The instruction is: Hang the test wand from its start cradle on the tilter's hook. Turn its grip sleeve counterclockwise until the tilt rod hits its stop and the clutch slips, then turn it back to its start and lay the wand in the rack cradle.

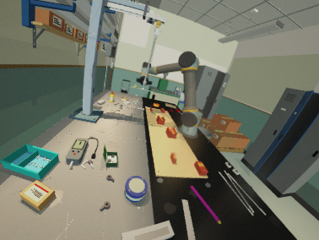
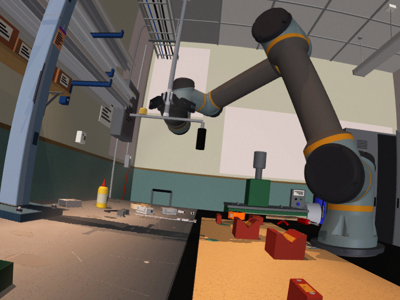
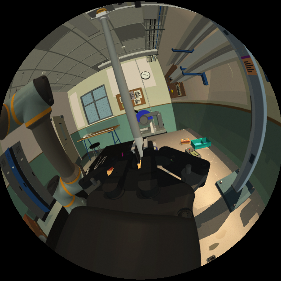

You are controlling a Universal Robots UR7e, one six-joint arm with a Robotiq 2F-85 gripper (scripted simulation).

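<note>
High above the far end of the bench, the grey test wand (image 2: 174, 55) hangs down from the overhead tilter (image 1: 157, 22). It slants slightly. I hold the wand's lower end, the grip sleeve, in my closed gripper (image 2: 166, 105). From the wrist camera the wand (image 3: 120, 78) rises out of my fingers (image 3: 139, 160) to the yellow-capped hook (image 3: 101, 11) at the ceiling rail. On the tan board below stand several red V-shaped cradles (image 2: 285, 243), all empty.
A tall blue-grey column (image 2: 30, 97) stands left of the arm, its base (image 1: 86, 114) on the bench. A thin horizontal bar with a black handle (image 2: 200, 138) crosses just under my wrist. Loose tools, a teal tray (image 1: 29, 160) and a meter (image 1: 77, 150) lie on the near bench.
</note>
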